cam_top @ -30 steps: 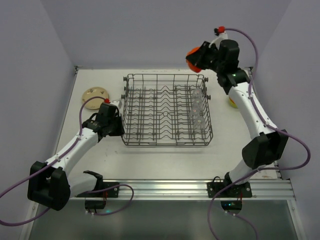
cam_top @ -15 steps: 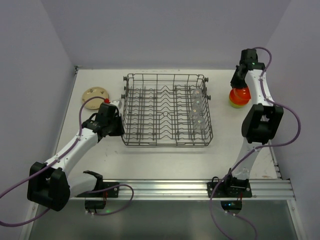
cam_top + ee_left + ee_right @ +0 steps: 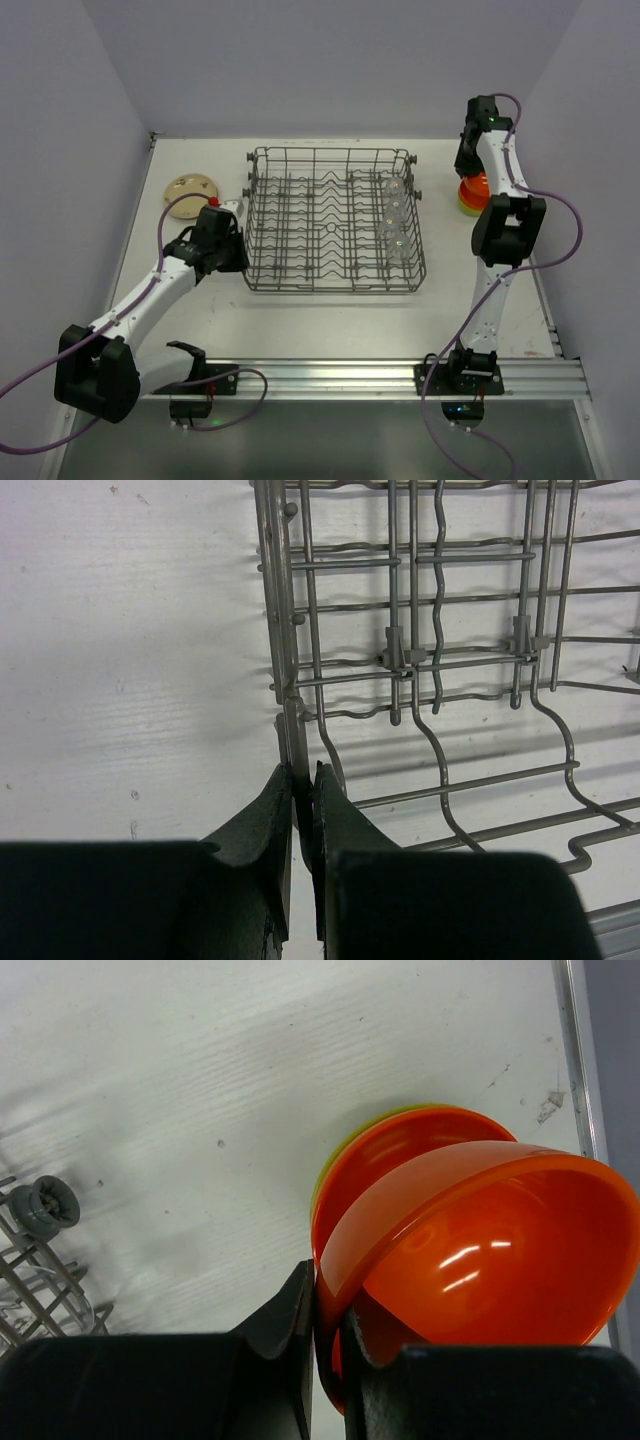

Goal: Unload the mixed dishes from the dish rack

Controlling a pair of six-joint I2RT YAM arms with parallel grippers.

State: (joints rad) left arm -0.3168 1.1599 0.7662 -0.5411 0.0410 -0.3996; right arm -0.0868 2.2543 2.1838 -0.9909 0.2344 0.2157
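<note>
Far right of the table (image 3: 300, 320), the right claw (image 3: 322, 1335) is narrowed down on the rim of the upper orange bowl (image 3: 500, 1250). One finger is outside the wall and one inside, with the near edge of the rim pinched between them. That bowl sits tilted, its glossy inside open to the wrist camera. It is nested in a second orange bowl (image 3: 400, 1150), and under that peeks a thin arc of the yellow-green bowl (image 3: 350, 1143). From above, the three read as one stack (image 3: 474, 193) right below the claw, standing on the table and well to the right of the dish rack (image 3: 330, 280). A grey knob (image 3: 45, 1205) on the rack's side and a corner of its wires show at the left edge of the right wrist view.

On the other side, the left claw (image 3: 303, 810) is clamped on the rack itself. Its two dark fingers are almost together, with the upright wire of the rack's left edge caught between them near the front corner. The rack sits square in the middle of the table.

Inside it, a row of clear glasses (image 3: 393, 215) lines the right-hand side. A patterned tan plate (image 3: 189, 188) lies flat on the table, left of the rack and apart from the left claw.
</note>
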